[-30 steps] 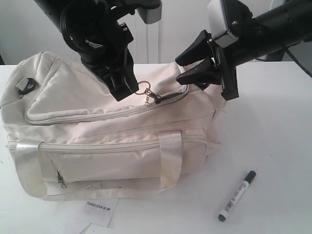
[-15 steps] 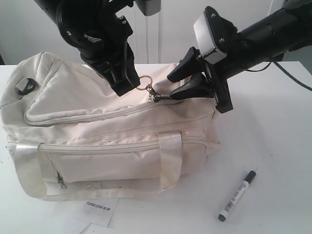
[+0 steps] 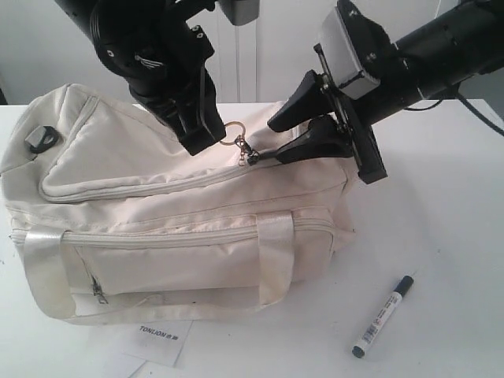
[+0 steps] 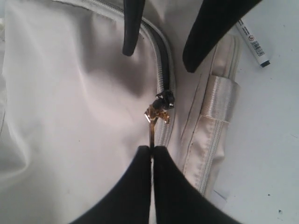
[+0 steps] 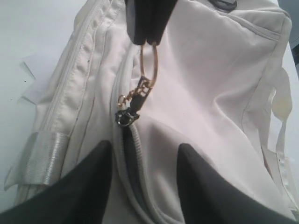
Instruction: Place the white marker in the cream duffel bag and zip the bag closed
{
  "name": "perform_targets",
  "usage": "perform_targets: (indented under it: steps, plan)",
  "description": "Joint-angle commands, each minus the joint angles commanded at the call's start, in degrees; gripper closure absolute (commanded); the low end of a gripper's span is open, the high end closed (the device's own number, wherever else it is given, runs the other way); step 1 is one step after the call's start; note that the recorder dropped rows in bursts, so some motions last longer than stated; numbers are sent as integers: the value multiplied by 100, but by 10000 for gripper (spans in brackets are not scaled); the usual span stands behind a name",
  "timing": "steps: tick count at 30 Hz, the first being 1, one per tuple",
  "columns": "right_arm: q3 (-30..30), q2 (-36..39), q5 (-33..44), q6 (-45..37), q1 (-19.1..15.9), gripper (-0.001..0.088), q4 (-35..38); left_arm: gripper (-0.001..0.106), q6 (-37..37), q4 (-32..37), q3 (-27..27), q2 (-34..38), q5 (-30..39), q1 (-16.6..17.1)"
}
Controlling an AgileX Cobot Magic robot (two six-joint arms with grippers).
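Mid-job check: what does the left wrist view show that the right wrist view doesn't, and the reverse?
Only the left wrist view: the white marker, lying on the table beside the cream duffel bag. Only the right wrist view: the gold pull ring as a full loop, and a black buckle at the bag's far end. Both: the zipper slider, the left gripper with jaws shut on the ring, and the right gripper with jaws open either side of the zipper.

Bright, diffuse light bleaches the white table (image 3: 449, 236) almost featureless. A soft shadow edges the cream duffel bag (image 3: 157, 197). Both wrist views are mildly grainy, with the nearest foreground blurred.
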Motion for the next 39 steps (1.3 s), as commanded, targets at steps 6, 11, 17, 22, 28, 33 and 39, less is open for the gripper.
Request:
perform_targets:
  steps: [6,11,17,22,28,33,39]
  plan:
    - [0,190,-608,-23,49,443,76,1053,0,0,0,0,35,0]
    - [0,265,-763,-23,49,443,307,1053,0,0,0,0,35,0]
    - [0,445,-778,-23,49,465,515,1053,0,0,0,0,35,0]
    - [0,472,-731,-12,49,867,503,1053,0,0,0,0,60,0]
    - [0,427,-695,-12,37,868,78,1053,15,333,0,0,581,0]
    - [0,427,-728,-12,28,868,13,1053,40,453,0,0,1137,0]
    - [0,427,-699,139,-23,868,1,1053,40,453,0,0,1229,0]
